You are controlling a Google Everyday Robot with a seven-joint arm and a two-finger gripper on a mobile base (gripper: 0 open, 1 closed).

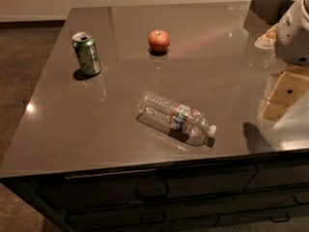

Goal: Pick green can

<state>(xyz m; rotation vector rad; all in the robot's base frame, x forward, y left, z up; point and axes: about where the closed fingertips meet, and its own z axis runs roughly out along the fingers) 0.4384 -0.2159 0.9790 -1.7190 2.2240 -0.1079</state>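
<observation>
Dark glossy countertop (96,129), with drawer fronts (154,192) and handles below its near edge.

1. Clear plastic bottle (176,119): lying on its side near the front edge, white cap pointing right, label band round the middle.
2. Gripper (284,96): cream-coloured, at the right edge over the counter, right of the bottle and well apart from the can. It is open, though how far cannot be told, and it holds nothing. White arm housing (295,33) sits behind it.
3. Green can (87,53): upright on the left side, silver top, well apart from the bottle.
4. Apple (159,40): red, mid-counter, right of the can and slightly farther back.
5. Dark box (265,6): far right corner.
</observation>
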